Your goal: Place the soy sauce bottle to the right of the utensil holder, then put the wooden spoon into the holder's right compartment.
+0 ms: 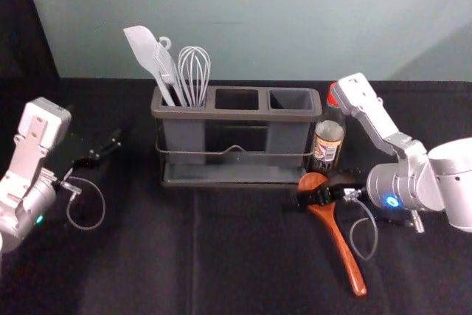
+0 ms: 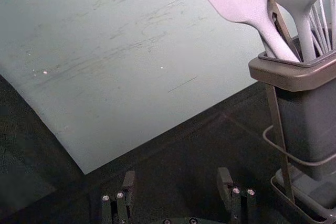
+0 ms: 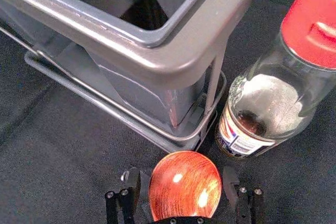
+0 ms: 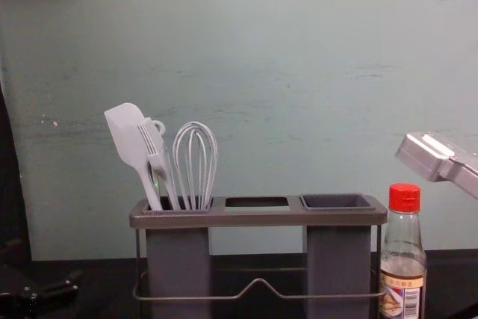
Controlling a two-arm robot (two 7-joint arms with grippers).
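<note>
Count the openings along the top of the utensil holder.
3: the left opening, where the spatula stands; the middle opening; and the right opening, at the end nearest the soy sauce bottle.

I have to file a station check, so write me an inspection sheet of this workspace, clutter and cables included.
Surface: dark cloth, faintly creased.
Soy sauce bottle: upright, capped, right of the holder.
Utensil holder: upright; right compartment has no spoon in it.
Wooden spoon: on the cloth, bowl towards the holder.
Clutter: spatula, brush and whisk, all in the left compartment.
Left gripper: open, left of the holder.
Right gripper: open, fingers either side of the spoon's bowl.
Cables: one loop at each wrist.
Surroundings: pale wall; people, nothing seen.
</note>
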